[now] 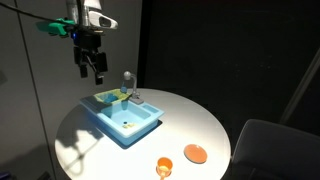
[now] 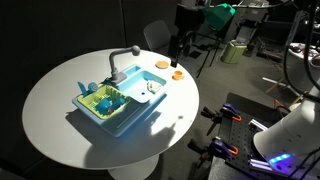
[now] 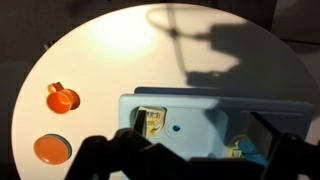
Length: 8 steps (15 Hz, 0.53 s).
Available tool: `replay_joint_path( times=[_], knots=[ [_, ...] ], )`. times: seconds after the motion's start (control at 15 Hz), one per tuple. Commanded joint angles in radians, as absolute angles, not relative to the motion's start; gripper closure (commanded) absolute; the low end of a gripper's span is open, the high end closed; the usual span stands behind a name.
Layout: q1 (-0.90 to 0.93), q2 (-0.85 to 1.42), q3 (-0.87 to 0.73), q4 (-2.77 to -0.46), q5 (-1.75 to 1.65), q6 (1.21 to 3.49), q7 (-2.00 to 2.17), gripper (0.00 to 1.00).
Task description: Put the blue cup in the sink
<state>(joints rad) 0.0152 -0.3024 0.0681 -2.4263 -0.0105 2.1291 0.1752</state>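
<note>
The light-blue rectangular sink [image 1: 106, 128], with a grey faucet [image 1: 127, 80] at its 12 o'clock edge, is sitting on the white tabletop [image 1: 195, 118]. The gripper [image 1: 95, 68] is hanging above it, jaws spread and empty.

In an exterior view the camera stands off the tabletop [image 1: 190, 115] at a low height and looks across it toward a dark backdrop. The sink [image 1: 125, 120] sits mid-frame, the orange disc [image 1: 195, 153] lies near the close edge, and the end effector [image 1: 93, 68] hangs at upper left. In an exterior view set higher, the lens tilts down on the whole round tabletop [image 2: 60, 120], with the sink [image 2: 115, 100] central, the orange disc [image 2: 162, 63] at the far rim and the end effector [image 2: 178, 55] above that rim. The wrist view looks steeply down from close above, its end effector [image 3: 190, 155] entering from the bottom edge. All three views share the sink [image 3: 200, 115], the orange disc [image 3: 52, 148] and the tabletop [image 3: 130, 50].
</note>
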Motion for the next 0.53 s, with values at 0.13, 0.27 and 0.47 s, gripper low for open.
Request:
replay_joint_path(
  times=[0.13, 0.27, 0.47],
  knots=[
    [0.01, -0.278, 0.038, -2.382, -0.002, 2.106, 0.114, 0.0],
    [0.007, -0.289, 0.045, -2.407, -0.01, 2.127, 0.14, 0.0],
    [0.008, -0.287, 0.045, -2.406, -0.01, 2.127, 0.132, 0.0]
  ],
)
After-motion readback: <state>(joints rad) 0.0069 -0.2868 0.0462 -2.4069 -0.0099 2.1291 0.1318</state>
